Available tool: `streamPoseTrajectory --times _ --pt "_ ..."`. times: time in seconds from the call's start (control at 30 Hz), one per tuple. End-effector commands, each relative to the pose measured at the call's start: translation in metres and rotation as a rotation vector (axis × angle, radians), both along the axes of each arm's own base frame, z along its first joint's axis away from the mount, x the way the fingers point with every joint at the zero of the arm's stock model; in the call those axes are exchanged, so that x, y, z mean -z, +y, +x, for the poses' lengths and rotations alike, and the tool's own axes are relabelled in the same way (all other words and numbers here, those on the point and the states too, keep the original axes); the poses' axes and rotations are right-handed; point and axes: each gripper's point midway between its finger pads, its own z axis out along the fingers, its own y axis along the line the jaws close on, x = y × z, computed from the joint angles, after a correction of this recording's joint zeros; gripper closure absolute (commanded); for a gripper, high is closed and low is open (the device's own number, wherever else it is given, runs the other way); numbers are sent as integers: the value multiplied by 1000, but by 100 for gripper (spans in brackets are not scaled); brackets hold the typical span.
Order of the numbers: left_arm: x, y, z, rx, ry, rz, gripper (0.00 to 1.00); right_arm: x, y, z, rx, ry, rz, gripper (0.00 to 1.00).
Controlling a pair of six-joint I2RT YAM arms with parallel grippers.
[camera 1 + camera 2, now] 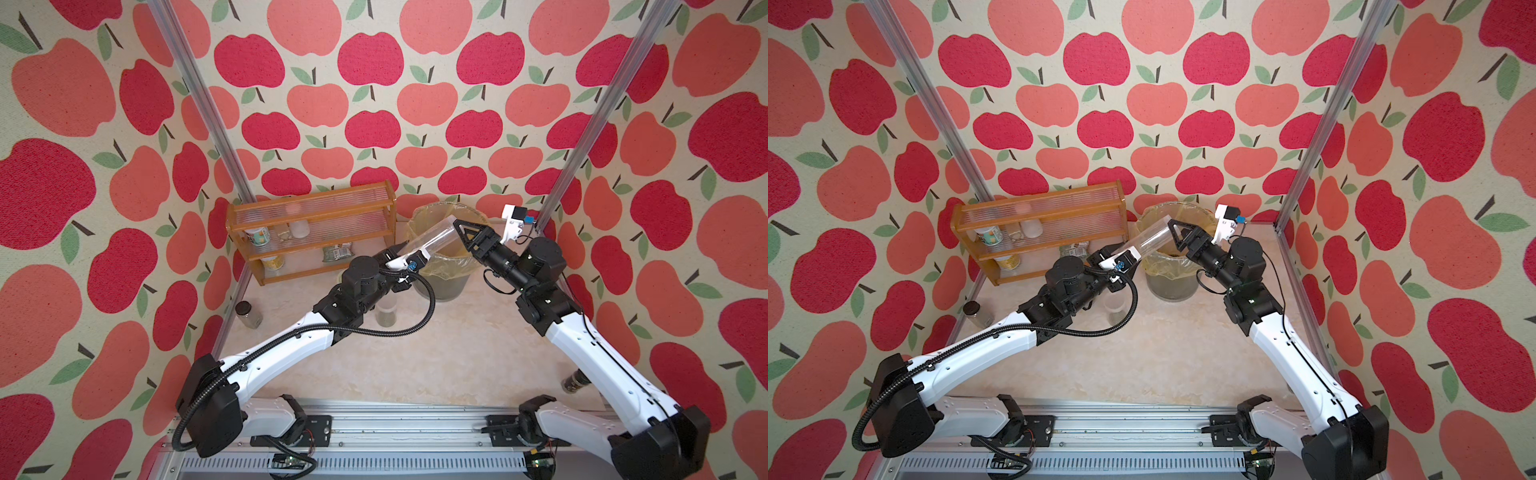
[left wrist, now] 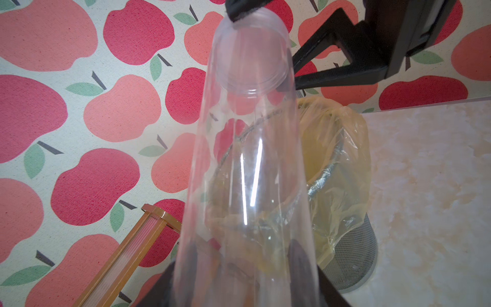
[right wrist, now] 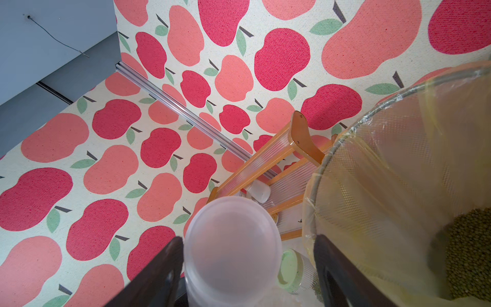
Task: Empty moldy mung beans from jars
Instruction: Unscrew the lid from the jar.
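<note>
Clamped base-first in the left gripper, the tall slim tube slants empty over the bin at its eight-o'clock rim; mung beans lie in that bin. Its frosted cap sits between the right gripper and its unclenched jaws. Seemingly recapping: next, pinch squarely, twist.

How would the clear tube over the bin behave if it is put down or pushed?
The tube looks empty, so it is probably light. Its smooth round wall would likely roll if laid flat. Tall and slim, it could tip easily when stood up.

Olive-green mung beans; yellow bin liner
</note>
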Motion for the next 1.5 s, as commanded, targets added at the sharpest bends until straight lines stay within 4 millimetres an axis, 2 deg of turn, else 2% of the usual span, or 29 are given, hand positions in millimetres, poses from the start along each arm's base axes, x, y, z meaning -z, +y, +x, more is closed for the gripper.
streamPoseTrajectory --times 0.0,0.3,0.6,0.7,0.93,1.13,1.47 --pt "-15 -2 -4 14 -42 -35 58 -9 0 2 -11 -16 45 21" --pt "-13 -3 -3 9 -40 -28 58 -9 11 10 -51 -10 87 28" --pt "-11 -3 -1 8 -9 -46 58 -10 14 10 -64 -31 101 48" --pt "-18 2 -1 14 51 -114 58 -11 15 9 -73 -50 99 52" --pt "-42 18 -1 53 282 -322 59 -18 13 7 -73 -127 116 55" --pt "-63 40 -7 99 378 -476 60 -28 15 5 -96 -191 154 56" --pt "-69 47 -12 171 418 -520 59 -39 22 3 -155 -252 206 56"
